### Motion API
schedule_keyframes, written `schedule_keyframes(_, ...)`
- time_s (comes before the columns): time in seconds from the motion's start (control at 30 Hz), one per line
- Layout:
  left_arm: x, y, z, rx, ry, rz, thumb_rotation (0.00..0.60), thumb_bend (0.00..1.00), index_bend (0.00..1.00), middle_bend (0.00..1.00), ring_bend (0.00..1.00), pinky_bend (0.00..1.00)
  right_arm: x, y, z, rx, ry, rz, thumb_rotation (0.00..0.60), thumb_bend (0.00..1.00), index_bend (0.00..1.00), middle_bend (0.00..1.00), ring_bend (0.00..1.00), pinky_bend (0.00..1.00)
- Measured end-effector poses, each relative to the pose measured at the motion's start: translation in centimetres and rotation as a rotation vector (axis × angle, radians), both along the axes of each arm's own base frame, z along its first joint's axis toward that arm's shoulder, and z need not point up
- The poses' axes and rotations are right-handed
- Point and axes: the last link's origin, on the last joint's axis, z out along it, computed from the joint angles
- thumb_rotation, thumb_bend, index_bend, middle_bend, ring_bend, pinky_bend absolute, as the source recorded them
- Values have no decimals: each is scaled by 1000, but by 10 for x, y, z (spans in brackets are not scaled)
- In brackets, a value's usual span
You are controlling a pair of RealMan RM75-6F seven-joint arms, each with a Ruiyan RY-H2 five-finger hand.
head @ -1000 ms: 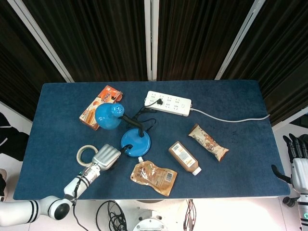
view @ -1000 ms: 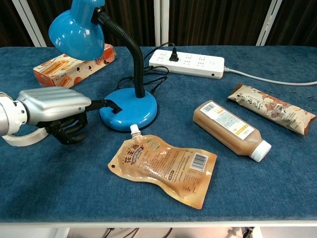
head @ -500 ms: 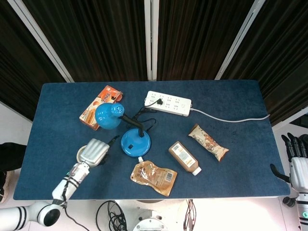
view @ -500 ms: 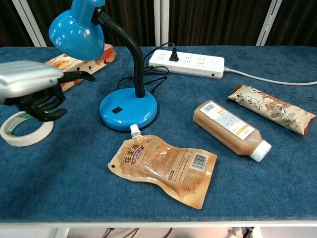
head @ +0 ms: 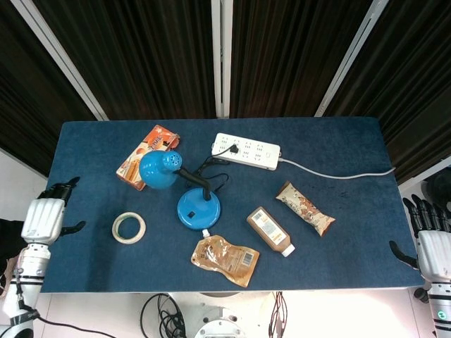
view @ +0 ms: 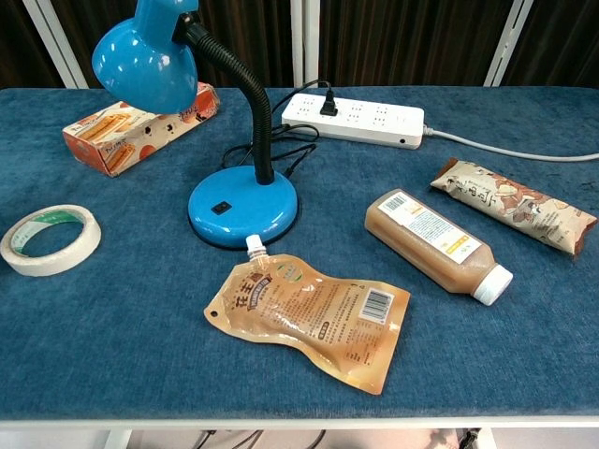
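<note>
Blue felt tabletop: my left robot hand hangs empty, fingers apart, over its left end; nearest it lies the tape roll, flat, left of the lamp. My right robot hand, likewise empty and spread, waits off the right edge.

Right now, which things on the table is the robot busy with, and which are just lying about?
In hand: left robot hand, open, over the table's left end; tape roll, nearest it, untouched.
Lying about: desk lamp, power strip, biscuit box, spouted pouch, brown bottle, snack bar.
</note>
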Motion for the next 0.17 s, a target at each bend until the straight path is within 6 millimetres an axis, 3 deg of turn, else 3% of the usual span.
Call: schedule_keyframes(0.17, -16, -4, 14, 51, -17, -86, 600, 0, 53, 0, 0, 88, 4, 0, 1, 12, 39, 6, 600, 195, 0, 0, 0, 0)
